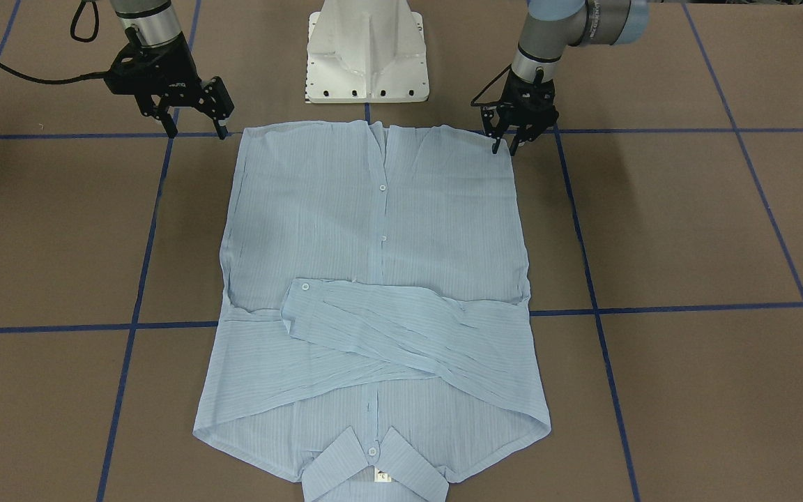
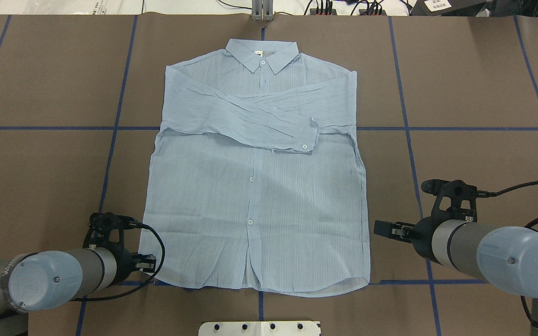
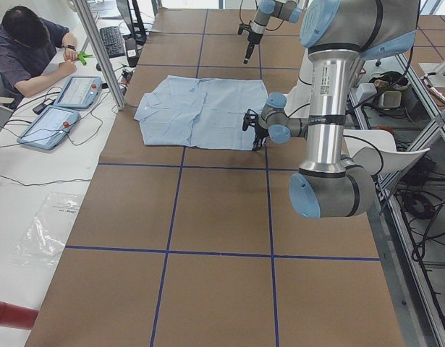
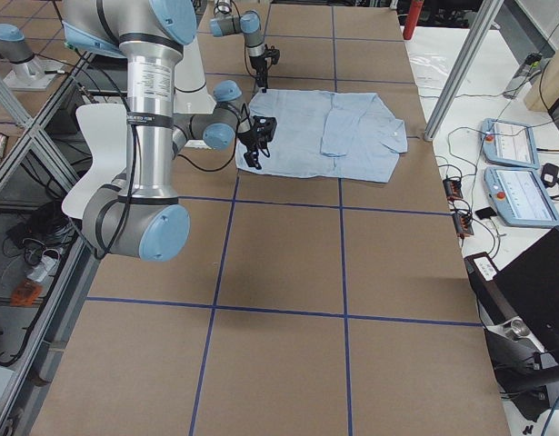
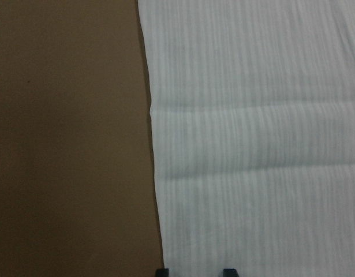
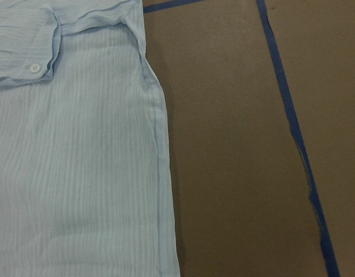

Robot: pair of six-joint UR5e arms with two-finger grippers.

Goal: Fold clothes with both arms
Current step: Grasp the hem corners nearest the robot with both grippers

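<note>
Left end effector: I see it partly open at the shirt hem corner.
Right end effector: released, just beside the other corner.

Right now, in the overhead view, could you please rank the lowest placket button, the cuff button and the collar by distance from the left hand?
From the left hand:
1. Lowest placket button, near the hem.
2. Cuff button, on the folded sleeve.
3. Collar, at the far end.
</note>
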